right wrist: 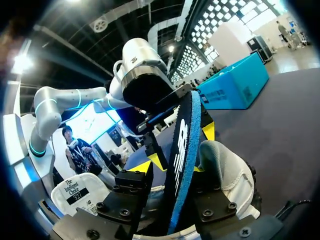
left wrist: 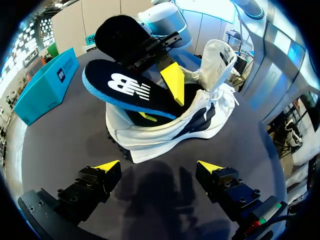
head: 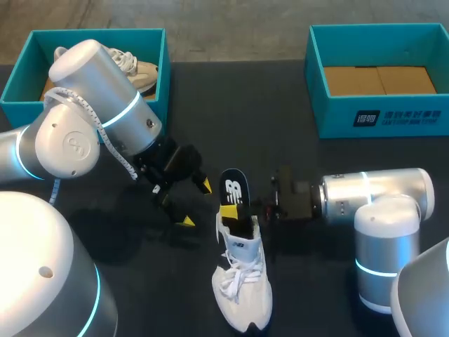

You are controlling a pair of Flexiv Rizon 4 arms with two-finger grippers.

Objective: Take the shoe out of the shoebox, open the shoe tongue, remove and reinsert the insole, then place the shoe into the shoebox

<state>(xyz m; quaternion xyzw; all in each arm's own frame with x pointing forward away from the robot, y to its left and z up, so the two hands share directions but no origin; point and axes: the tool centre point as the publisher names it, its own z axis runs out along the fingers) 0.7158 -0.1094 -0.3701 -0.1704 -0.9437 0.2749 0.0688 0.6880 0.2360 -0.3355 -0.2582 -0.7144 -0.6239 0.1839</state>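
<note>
— Head view: where is the white sneaker [head: 242,281] lying?
— On the table [head: 309,295], with its heel just to the right of the left gripper [head: 197,203], which is hanging wide open and gripping nothing.
— And the insole [head: 233,191]?
— It is sticking up out of the sneaker's opening, and the right gripper [right wrist: 177,150] is pinching it between both yellow tips.
— The shoeboxes?
— One teal shoebox [head: 379,116] is standing well beyond the right gripper. Another shoebox [head: 98,32], behind the left gripper, is holding a second shoe [head: 140,70].
</note>
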